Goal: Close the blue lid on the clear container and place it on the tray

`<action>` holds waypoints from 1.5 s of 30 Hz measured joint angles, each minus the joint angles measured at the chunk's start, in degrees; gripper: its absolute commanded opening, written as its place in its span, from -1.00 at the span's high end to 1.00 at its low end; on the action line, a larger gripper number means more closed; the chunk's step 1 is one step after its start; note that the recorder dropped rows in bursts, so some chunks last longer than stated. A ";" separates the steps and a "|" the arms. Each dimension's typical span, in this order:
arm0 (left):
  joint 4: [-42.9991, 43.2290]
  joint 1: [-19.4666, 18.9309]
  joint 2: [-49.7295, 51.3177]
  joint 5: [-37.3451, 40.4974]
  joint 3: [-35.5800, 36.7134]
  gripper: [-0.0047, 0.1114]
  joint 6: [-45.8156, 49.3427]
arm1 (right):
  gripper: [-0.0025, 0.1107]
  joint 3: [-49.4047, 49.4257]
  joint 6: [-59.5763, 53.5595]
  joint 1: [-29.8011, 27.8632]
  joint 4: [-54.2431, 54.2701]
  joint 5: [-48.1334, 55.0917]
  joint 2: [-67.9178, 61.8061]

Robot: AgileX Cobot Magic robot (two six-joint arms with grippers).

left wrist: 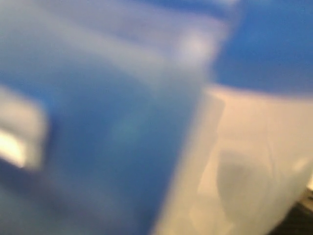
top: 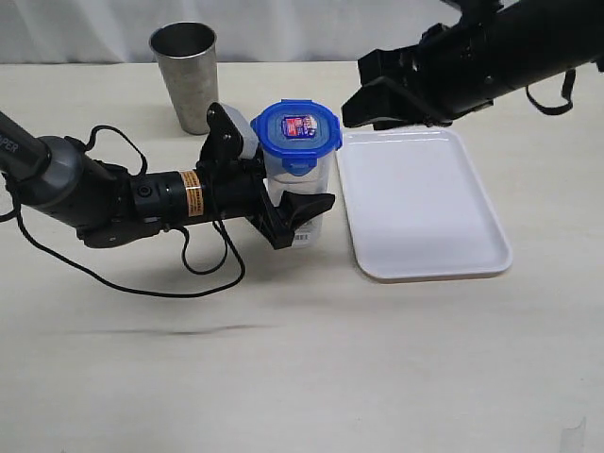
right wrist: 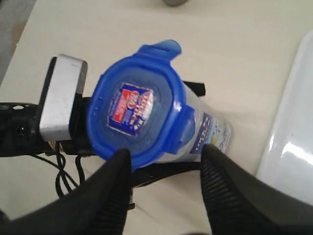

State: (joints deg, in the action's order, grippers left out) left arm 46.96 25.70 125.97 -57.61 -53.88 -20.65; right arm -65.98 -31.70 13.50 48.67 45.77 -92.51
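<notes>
The table [top: 283,368] bears everything. The tray [top: 429,203] lies flat beyond the tips of the left pincer [top: 278,165], just past the container [top: 319,181], and partly beneath the right pincer [top: 357,90].

The left pincer is clamped on the container's sides, one finger behind and one in front, holding it upright on the table beside the tray. The tumbler [top: 189,75] stands near the left pincer's far finger, apart from it.

The lid [top: 295,130] sits on the container's mouth, above the left pincer's grip. The left wrist view is too blurred to show more than blue and clear plastic close up.

The right pincer [right wrist: 166,152] has its jaws wide and holds nothing. It hangs above the lid and off to the tray side.

One tab [right wrist: 160,49] sticks out from the lid's rim, seemingly unclipped, while another [right wrist: 185,122] looks folded down.

By my judgement the closing step is in hand and the tray step is not yet begun. Next, the right pincer should descend onto the raised tab and press it down while the left holds firm. Any other loose tab needs the same.
</notes>
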 measured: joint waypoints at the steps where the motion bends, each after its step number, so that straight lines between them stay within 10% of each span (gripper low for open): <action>1: 0.00 0.00 0.00 0.00 0.00 0.92 0.00 | 0.17 0.00 -1.55 -1.01 2.63 1.61 -1.31; 12: 0.41 0.00 0.00 -0.10 0.00 0.92 -0.26 | 0.05 0.00 -12.44 -3.16 18.89 9.03 -9.33; 45: 11.40 -0.21 -1.23 -0.59 0.00 0.92 18.01 | 0.05 -6.81 -21.79 -5.03 9.07 10.78 -3.23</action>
State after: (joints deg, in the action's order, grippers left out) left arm 58.36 25.49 124.74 -58.19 -53.88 -2.64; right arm -72.79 -53.49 8.47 57.74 56.54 -95.73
